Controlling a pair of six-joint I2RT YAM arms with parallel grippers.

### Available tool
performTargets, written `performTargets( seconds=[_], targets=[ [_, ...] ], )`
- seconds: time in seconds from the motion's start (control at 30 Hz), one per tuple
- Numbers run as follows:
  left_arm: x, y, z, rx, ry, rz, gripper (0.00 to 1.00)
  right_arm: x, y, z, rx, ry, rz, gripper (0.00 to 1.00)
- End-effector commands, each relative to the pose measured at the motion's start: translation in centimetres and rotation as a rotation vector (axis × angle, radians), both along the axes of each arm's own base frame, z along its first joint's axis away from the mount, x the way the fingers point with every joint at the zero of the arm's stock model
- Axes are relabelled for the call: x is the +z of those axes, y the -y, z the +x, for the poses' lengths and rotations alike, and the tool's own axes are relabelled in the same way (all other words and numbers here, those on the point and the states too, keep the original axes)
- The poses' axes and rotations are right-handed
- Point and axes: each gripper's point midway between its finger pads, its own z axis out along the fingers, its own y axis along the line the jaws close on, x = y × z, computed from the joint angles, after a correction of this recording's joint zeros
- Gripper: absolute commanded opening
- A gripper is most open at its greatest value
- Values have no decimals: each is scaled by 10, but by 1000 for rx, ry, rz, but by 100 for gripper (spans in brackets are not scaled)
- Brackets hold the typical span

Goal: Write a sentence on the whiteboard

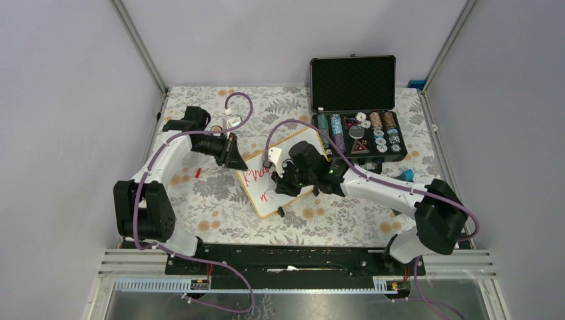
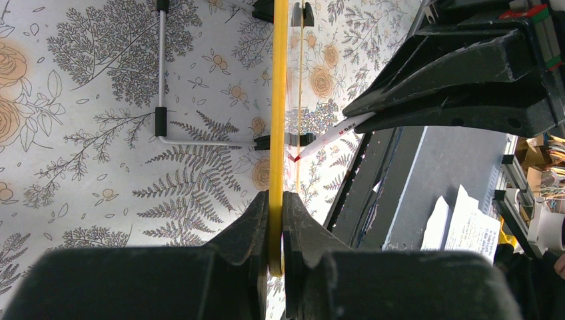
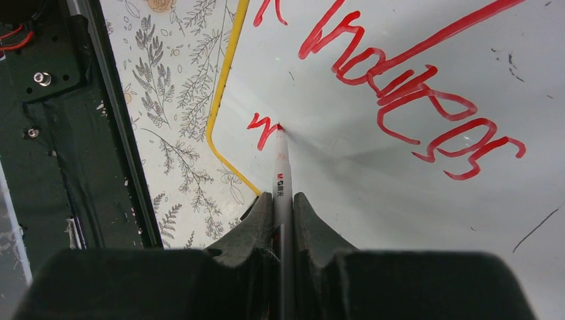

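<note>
**Marker tip on the board, second line just begun**

My right gripper (image 3: 283, 200) is closed tight on the marker (image 3: 281, 173). The pen's long axis lies straight along my fingers and its tip points away from me. The tip touches the whiteboard (image 3: 400, 220) at the end of a small red squiggle that opens the lower line. My left gripper (image 2: 275, 200) is pinched narrow on the board's yellowish rim, one finger on each face.

From above, the whiteboard (image 1: 270, 207) sits mid-table on the floral cloth (image 1: 200, 200), between my two arms. Its long axis runs from near-left to far-right. My left gripper (image 1: 233, 155) is at its far-left edge and my right gripper (image 1: 286, 183) is over its middle. An open black case (image 1: 353, 83) stands beyond it.

The right wrist camera alone lets me read the sentence (image 3: 400, 87): large red letters slanting across the white face, roughly "Kindness". In the top view the sentence (image 1: 256, 177) is only a red scrawl, half hidden under my right arm.

The left wrist camera sees the whiteboard (image 2: 278, 100) edge-on as a thin upright strip. It also shows a wire stand (image 2: 162, 80) behind the board, which no other view shows, and the marker (image 2: 330, 137) slanting in to meet the writing face
</note>
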Motion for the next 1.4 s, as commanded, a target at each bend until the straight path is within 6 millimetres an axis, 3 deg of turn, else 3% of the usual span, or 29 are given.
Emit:
performTargets(
  seconds=[0.0, 0.37, 0.63, 0.87, 1.37],
  targets=[
    [0, -3, 2, -9, 62, 23, 0, 5, 10, 11, -43, 41, 3, 0],
    [0, -3, 2, -11, 61, 21, 0, -13, 19, -6, -3, -1, -23, 0],
    [0, -2, 1, -12, 59, 22, 0, 10, 12, -22, 73, -13, 35, 0],
    [1, -1, 2, -13, 63, 21, 0, 24, 14, -7, 30, 22, 54, 0],
    [0, -1, 3, -16, 62, 22, 0, 24, 7, 5, 10, 47, 55, 0]
  ],
)
